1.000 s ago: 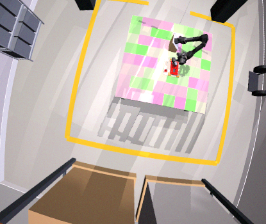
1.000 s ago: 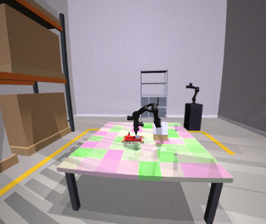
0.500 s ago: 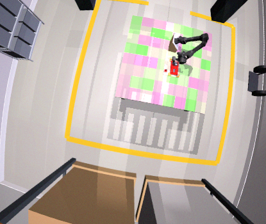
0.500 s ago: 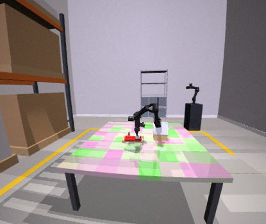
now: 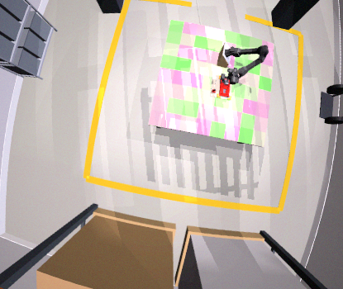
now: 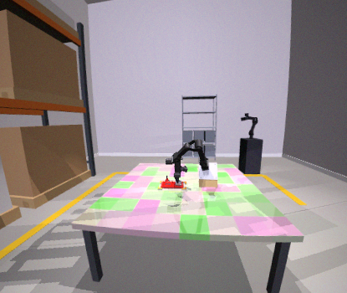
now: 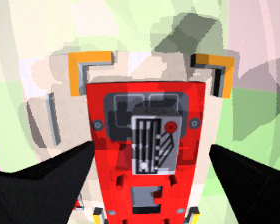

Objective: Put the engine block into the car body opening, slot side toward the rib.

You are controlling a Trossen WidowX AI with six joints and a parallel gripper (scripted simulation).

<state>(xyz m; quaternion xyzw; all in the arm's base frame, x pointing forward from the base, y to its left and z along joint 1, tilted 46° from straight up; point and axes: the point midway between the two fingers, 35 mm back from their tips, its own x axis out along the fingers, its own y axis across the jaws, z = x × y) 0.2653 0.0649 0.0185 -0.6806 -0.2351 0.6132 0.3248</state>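
The two fingers (image 5: 225, 81) (image 6: 178, 182) stand open, gripping nothing, either side of one engine block (image 7: 156, 145), which lies over the red car body (image 5: 224, 90) (image 6: 167, 184) (image 7: 102, 175). One pastel-checked surface (image 5: 183, 111) (image 6: 145, 215) (image 7: 251, 125) carries them; around it are pale walls (image 6: 145, 54) and two cartons (image 6: 41, 59) (image 6: 53, 155) racked.

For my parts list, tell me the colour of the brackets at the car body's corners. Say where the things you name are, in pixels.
Orange-yellow brackets (image 7: 91, 58), best seen in the wrist view.

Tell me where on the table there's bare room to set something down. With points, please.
Between the car body (image 5: 225, 92) (image 6: 167, 184) (image 7: 196, 150) and the table edge (image 5: 206, 134) (image 6: 83, 215) facing the racking (image 5: 40, 248) (image 6: 85, 100). It's crowded around the car body, beneath the open jaws.
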